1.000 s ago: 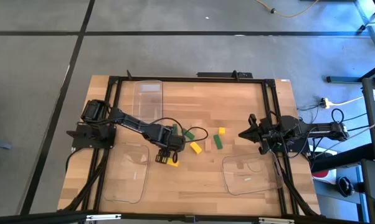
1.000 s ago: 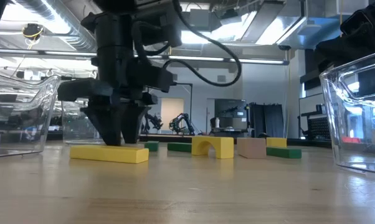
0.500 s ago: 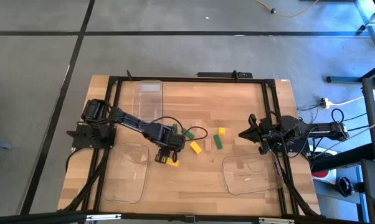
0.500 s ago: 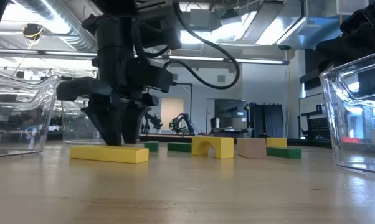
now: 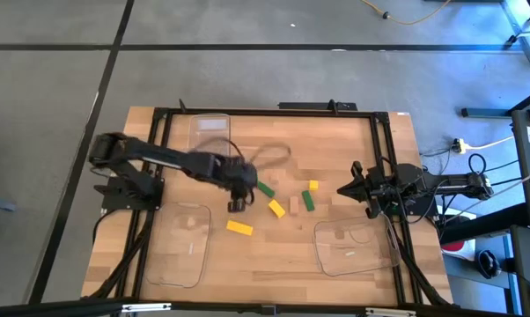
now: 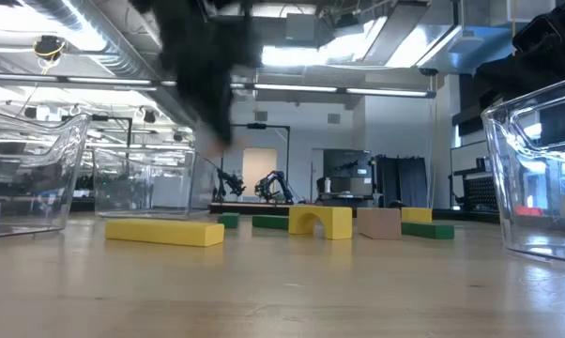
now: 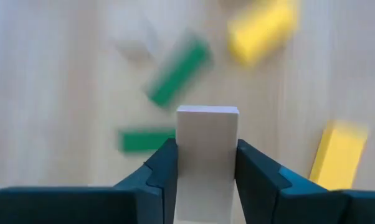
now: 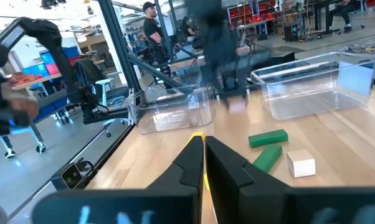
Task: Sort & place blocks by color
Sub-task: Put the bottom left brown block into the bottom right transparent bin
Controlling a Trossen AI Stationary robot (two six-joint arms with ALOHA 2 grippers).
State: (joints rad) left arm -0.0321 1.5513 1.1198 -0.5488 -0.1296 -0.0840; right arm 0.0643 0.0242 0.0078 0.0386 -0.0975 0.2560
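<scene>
Three clear trays sit on the wooden surface (image 5: 335, 158) in the high view: one at the far edge (image 5: 210, 139), one near the left front (image 5: 179, 255) and one near the right front (image 5: 353, 248). The left gripper (image 5: 238, 203) hangs over the middle of the surface, just beside a green bar (image 5: 266, 188). A yellow bar (image 5: 239, 227) lies free nearer the front, and a yellow arch block (image 5: 276, 209), a green block (image 5: 307, 202) and a small yellow block (image 5: 313, 185) are scattered between the arms. The right gripper (image 5: 345, 188) waits at the right side.

Low view: the yellow bar (image 6: 164, 232) lies flat on the surface, with the arch block (image 6: 320, 222), a tan cube (image 6: 379, 222) and green pieces behind it. The left arm is a dark blur above.

Left wrist view: the left gripper (image 7: 206, 171) is clamped on a pale tan block (image 7: 207, 155), one finger against each side, above green and yellow blocks.

Right wrist view: the right gripper (image 8: 204, 144) has its fingertips pressed together, holding nothing.
</scene>
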